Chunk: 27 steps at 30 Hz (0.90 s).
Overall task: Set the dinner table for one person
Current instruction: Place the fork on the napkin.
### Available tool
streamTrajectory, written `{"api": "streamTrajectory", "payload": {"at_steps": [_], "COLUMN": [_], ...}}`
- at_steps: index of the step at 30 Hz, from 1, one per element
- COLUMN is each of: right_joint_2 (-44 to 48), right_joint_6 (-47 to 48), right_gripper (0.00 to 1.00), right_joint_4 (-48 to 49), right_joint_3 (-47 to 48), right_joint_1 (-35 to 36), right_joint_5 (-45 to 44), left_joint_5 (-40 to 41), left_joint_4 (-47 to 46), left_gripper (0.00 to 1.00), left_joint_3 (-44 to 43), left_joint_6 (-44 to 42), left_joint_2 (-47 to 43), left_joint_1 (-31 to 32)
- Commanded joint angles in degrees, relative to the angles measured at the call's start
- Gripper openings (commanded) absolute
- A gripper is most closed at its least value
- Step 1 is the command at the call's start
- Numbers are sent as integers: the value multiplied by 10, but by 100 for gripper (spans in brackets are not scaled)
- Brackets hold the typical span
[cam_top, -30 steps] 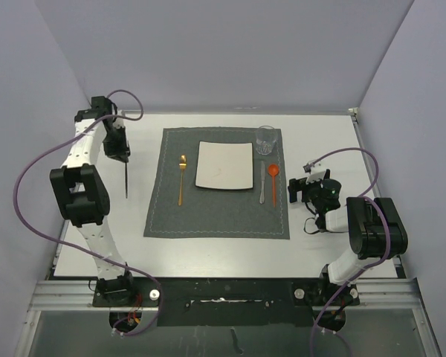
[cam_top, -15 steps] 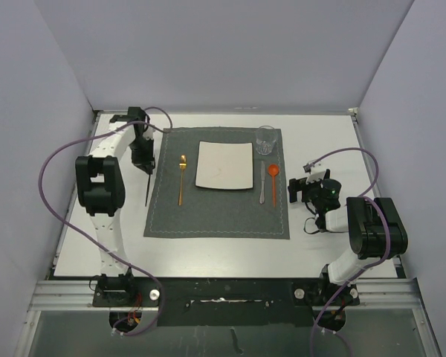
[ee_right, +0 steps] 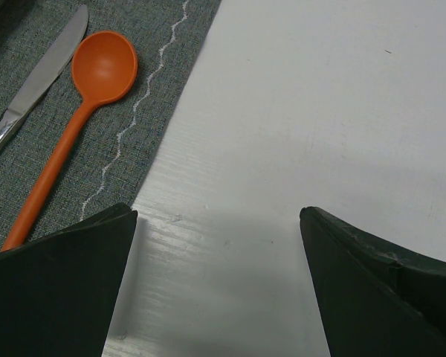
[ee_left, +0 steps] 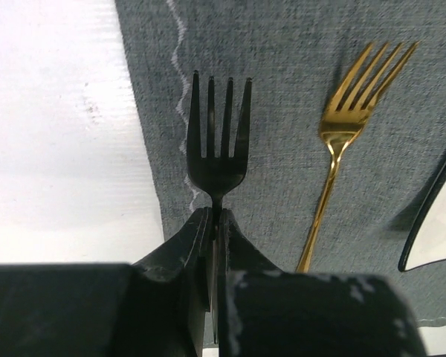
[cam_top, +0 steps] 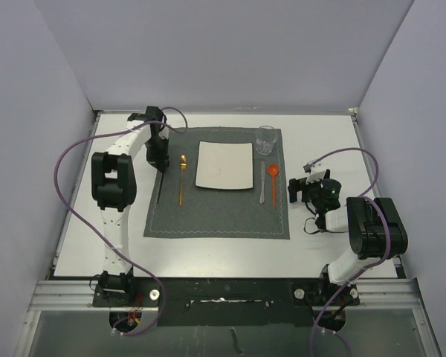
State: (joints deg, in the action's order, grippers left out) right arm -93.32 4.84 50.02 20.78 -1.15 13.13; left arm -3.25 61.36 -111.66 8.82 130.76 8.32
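My left gripper (cam_top: 161, 162) (ee_left: 214, 216) is shut on the handle of a black fork (cam_top: 159, 190) (ee_left: 219, 141). The fork's tines hang over the left margin of the dark grey placemat (cam_top: 215, 216) (ee_left: 282, 67), by its white stitching. A gold fork (cam_top: 181, 178) (ee_left: 342, 134) lies on the mat just to its right, left of the square white plate (cam_top: 224, 164). A knife (cam_top: 262, 182) (ee_right: 37, 82) and an orange spoon (cam_top: 273, 181) (ee_right: 97, 82) lie right of the plate. My right gripper (cam_top: 296, 190) (ee_right: 219, 216) stands open and empty over the white dinner table (cam_top: 342, 141) (ee_right: 320, 111), right of the mat.
A clear glass (cam_top: 266, 139) stands at the mat's far right corner. The plate's corner (ee_left: 438, 230) shows at the right edge of the left wrist view. Grey walls close in the table on three sides. Purple cables loop from both arms.
My left arm has swung to the right with the black fork, from over the bare table left of the mat to the mat's left margin. The right arm has not moved.
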Motion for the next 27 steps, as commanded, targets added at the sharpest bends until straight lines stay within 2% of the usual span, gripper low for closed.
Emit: {"api": "streamTrajectory", "payload": {"at_steps": [1,16,27], "right_joint_2": [2,2,2], "right_joint_6": [-2,-2,-2], "right_gripper": [98,98,98], "right_joint_4": [28,29,29], "right_joint_3": [14,14,14], "right_joint_1": [-3,-2,-3], "right_joint_5": [3,3,3], "left_joint_5": [0,3,-1], "left_joint_4": [10,30,24], "left_gripper": [0,0,0], "left_joint_3": [-45,-99,-96], "left_joint_6": [10,25,35], "left_joint_2": [22,62,84], "left_joint_1": [10,22,22]}}
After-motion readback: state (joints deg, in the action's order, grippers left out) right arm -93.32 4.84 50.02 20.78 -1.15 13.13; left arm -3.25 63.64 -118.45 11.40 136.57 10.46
